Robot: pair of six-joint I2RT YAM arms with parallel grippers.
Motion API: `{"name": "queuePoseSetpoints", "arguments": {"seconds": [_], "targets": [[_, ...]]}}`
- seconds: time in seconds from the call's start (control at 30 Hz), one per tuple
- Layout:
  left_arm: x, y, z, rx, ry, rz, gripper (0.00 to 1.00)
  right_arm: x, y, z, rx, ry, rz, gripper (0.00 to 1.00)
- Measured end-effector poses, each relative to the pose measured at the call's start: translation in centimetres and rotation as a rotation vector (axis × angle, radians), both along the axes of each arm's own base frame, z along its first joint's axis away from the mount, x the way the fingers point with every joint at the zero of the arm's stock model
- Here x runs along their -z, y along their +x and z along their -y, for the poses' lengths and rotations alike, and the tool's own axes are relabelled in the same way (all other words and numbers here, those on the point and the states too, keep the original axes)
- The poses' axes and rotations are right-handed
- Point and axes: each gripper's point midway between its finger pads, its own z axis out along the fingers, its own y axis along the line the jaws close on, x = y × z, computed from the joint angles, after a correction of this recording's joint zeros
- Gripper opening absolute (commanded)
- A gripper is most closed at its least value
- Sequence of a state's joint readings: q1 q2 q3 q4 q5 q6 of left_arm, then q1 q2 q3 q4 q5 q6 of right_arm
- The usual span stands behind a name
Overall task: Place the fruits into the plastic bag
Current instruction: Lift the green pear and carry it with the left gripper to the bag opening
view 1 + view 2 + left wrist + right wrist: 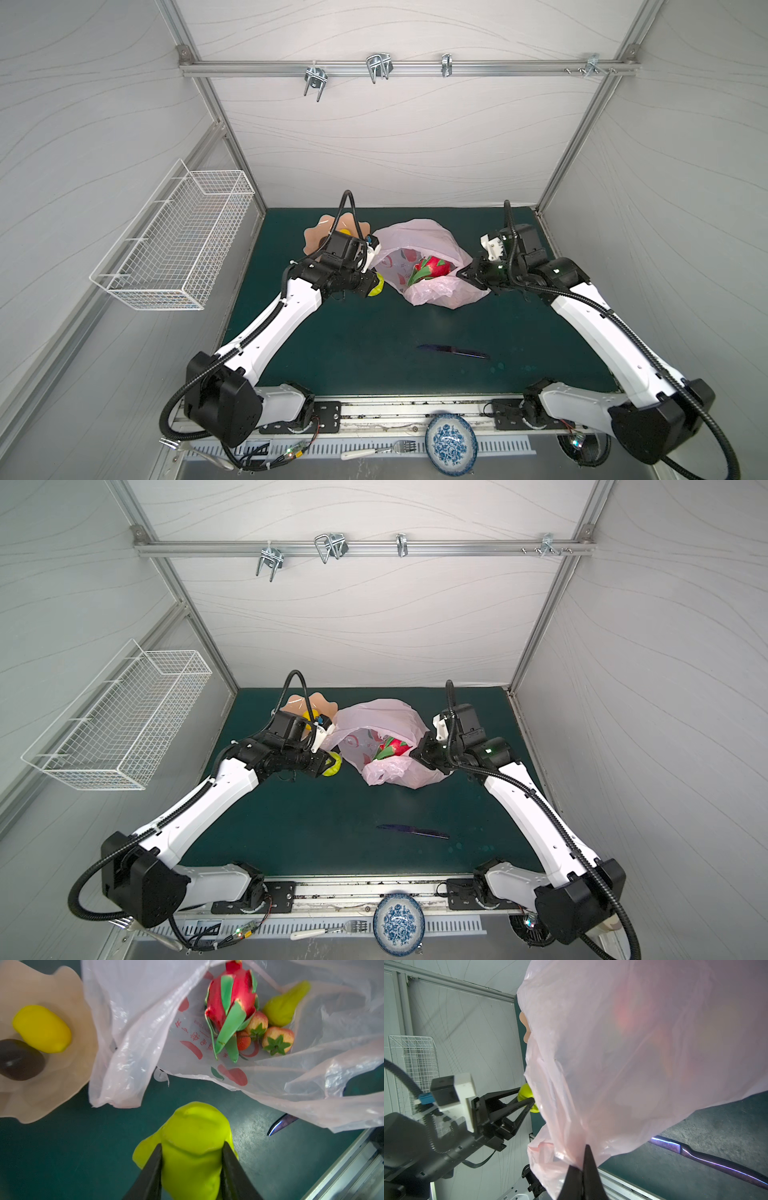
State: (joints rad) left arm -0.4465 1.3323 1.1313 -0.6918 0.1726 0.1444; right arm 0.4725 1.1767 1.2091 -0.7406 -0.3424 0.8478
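Note:
My left gripper (pixel 192 1147) is shut on a yellow-green star fruit, held above the mat just outside the mouth of the plastic bag (pixel 135 1012). Inside the bag lie a dragon fruit (pixel 230 1001), a green pear (pixel 284 1005), two strawberries (pixel 277 1040) and a small red fruit (pixel 243 1041). A lemon (pixel 41 1028) and a dark brown round fruit (pixel 18 1059) sit in the peach bowl (pixel 62 991). My right gripper (pixel 584 1159) is shut on the bag's edge (pixel 571 1153), lifting it. In both top views the bag (pixel 415 241) (pixel 374 717) lies between the arms.
A dark knife (pixel 453 351) lies on the green mat in front of the bag. A white wire basket (pixel 174 241) hangs on the left wall. A blue patterned plate (pixel 451 442) and a fork (pixel 378 451) rest beyond the mat's front rail.

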Motion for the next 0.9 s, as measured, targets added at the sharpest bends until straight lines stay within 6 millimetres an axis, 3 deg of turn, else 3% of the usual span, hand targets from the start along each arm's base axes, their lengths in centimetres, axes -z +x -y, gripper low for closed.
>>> {"name": "queuePoseSetpoints", "arguments": {"seconds": [0.13, 0.27, 0.47, 0.9], "targets": [[2.9, -0.6, 1.0, 0.07, 0.075, -0.094, 0.09, 0.0, 0.0, 0.0, -0.001, 0.0, 0.0, 0.0], [4.5, -0.4, 2.3, 0.124, 0.119, -0.15, 0.08, 0.0, -0.1, -0.1, -0.002, 0.0, 0.0, 0.0], [4.8, 0.5, 3.2, 0.159, 0.143, -0.173, 0.07, 0.0, -0.1, -0.1, -0.004, 0.0, 0.0, 0.0], [6.5, 5.0, 5.9, 0.207, 0.187, -0.229, 0.05, -0.1, 0.0, -0.2, -0.004, 0.004, 0.008, 0.0]]}}
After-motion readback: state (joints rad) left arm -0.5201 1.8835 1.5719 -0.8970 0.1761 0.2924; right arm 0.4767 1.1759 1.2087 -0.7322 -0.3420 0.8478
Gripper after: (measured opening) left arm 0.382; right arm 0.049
